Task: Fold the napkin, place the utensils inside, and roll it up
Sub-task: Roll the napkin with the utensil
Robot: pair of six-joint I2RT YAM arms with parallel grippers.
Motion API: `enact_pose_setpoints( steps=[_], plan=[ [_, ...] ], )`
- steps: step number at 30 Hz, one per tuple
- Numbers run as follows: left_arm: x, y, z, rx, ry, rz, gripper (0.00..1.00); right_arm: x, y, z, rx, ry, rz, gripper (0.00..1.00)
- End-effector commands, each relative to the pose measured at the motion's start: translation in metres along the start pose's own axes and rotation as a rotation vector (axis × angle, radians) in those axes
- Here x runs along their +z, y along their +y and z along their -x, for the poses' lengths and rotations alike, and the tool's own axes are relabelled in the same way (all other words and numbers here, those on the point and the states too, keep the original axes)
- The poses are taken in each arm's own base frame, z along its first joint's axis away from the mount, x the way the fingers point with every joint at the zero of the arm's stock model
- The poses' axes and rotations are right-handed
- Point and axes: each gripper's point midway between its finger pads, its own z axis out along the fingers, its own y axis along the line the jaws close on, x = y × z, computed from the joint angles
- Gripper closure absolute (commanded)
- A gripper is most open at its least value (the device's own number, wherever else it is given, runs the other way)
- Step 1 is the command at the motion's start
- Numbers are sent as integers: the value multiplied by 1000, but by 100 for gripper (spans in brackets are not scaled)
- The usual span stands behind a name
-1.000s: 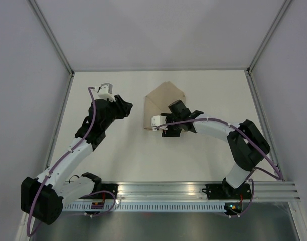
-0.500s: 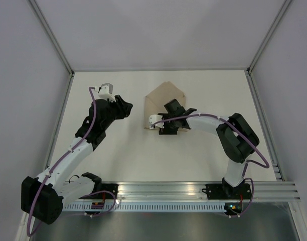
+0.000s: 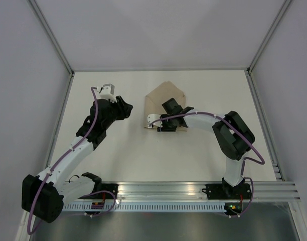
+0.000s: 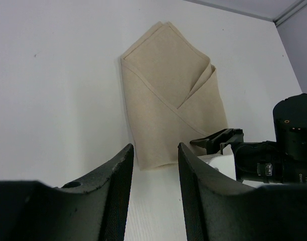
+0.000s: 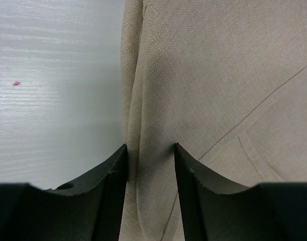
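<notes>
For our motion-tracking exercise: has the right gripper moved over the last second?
Yes. In the top view the right gripper has shifted left across the unmoved napkin, toward its near folded edge. Its fingers now straddle that edge.

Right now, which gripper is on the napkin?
The right gripper: its fingers straddle the napkin's folded edge. The left gripper hangs open over the table, beside the napkin, holding nothing.

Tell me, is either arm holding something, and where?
Left gripper holds nothing. Right gripper straddles one edge of the beige folded cloth napkin; firm grip cannot be told.
</notes>
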Motion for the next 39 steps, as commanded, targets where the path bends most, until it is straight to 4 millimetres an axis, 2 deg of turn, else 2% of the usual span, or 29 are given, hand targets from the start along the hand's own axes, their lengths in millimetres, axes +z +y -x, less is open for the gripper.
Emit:
enact_pose_setpoints(
  steps=[1,5,10,14,17,21,23,25,29,31,32,34,39],
  plan=[
    [-1,0,0,47,6,-3,53,9,17,-12,2,45,67,52],
    [-1,0,-1,50,13,-4,53,11,28,-20,15,77,116,63],
    [-5,-2,0,47,10,-12,53,15,41,-29,46,118,184,69],
    [-11,-3,4,43,-8,-17,53,16,49,-30,86,116,239,81],
    [-15,-1,4,45,-20,-13,53,16,54,-33,119,117,276,85],
    [-24,-3,8,56,-48,-25,54,13,63,-32,163,101,347,89],
    [-27,-3,7,68,-53,-30,54,10,61,-31,186,87,367,90],
    [-33,-6,8,79,-68,-45,55,6,70,-29,219,72,426,91],
    [-41,-7,-1,106,-85,-57,55,-1,72,-30,280,41,507,91],
    [-46,-12,-2,120,-102,-76,55,-6,79,-29,309,27,562,91],
    [-46,-10,-8,138,-92,-75,55,-5,77,-31,327,21,571,92],
    [-47,-19,-5,155,-119,-107,56,-10,82,-32,353,10,617,91],
    [-49,-39,-21,268,-118,-169,59,-15,89,-35,405,5,706,92]
  ],
)
